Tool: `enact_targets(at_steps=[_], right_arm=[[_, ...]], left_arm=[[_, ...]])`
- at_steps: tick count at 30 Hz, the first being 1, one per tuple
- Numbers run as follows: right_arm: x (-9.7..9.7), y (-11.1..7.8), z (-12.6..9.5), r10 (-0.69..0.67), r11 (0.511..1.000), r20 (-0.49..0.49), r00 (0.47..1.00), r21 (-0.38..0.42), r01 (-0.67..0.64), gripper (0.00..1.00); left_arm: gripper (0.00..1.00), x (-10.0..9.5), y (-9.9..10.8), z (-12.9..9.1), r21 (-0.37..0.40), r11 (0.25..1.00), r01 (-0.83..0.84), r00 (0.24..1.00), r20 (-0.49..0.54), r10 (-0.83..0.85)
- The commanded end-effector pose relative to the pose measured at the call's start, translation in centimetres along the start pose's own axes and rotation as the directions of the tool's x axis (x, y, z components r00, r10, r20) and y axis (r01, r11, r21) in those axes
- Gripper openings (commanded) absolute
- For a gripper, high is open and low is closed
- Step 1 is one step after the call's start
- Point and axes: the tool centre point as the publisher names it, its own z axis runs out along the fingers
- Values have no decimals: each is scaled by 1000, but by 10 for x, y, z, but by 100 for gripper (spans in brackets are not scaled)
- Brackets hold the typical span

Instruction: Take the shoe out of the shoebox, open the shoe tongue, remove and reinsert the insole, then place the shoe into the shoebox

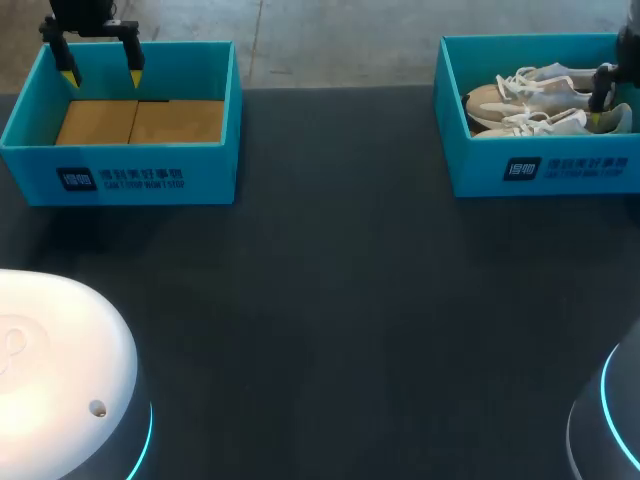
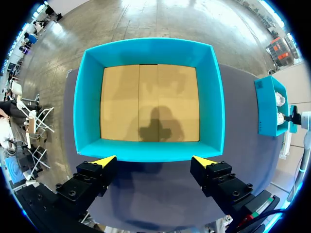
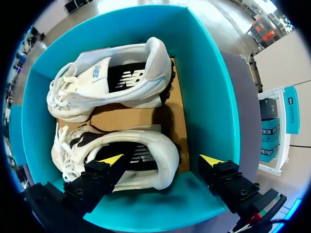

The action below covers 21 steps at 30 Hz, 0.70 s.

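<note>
A dark matte table [image 1: 330, 300] fills the head view. An open turquoise cardboard shoebox [image 1: 545, 170] stands at the upper right of the frame, and a second turquoise cardboard box [image 1: 120, 180], showing only its bare brown floor, stands at the upper left, well apart from the first. Two white and beige lace-up sneakers stand upright in the shoebox at the right, side by side. The far sneaker [image 1: 530, 92] is by the back wall and the near sneaker [image 1: 535, 123] is by the front wall. The right gripper [image 3: 162, 160] hangs over this shoebox's right end with its yellow-tipped fingers spread wide. In its wrist view the near sneaker's heel lies between them: one fingertip [image 3: 112, 159] is over the shoe's dark lining, and the other is past the heel, over the box floor by the wall. Whether either tip touches the shoe cannot be told. The far sneaker [image 3: 112, 80] lies ahead of the fingers. The left gripper [image 2: 154, 160] hovers above the second box [image 2: 87, 121], fingers wide apart with nothing between them.
</note>
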Motion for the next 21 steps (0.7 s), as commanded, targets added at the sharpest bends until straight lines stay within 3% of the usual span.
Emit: enact_targets(at_steps=[1,21], right_arm=[[-2,2,9,-6,1000,-3,1000,0,6,100],[3,4,42,-39,999,33,999,27,38,97]], left_arm=[[100,0,0,0,0,1000,0,1000,0,0],[100,0,0,0,0,1000,0,1000,0,0]])
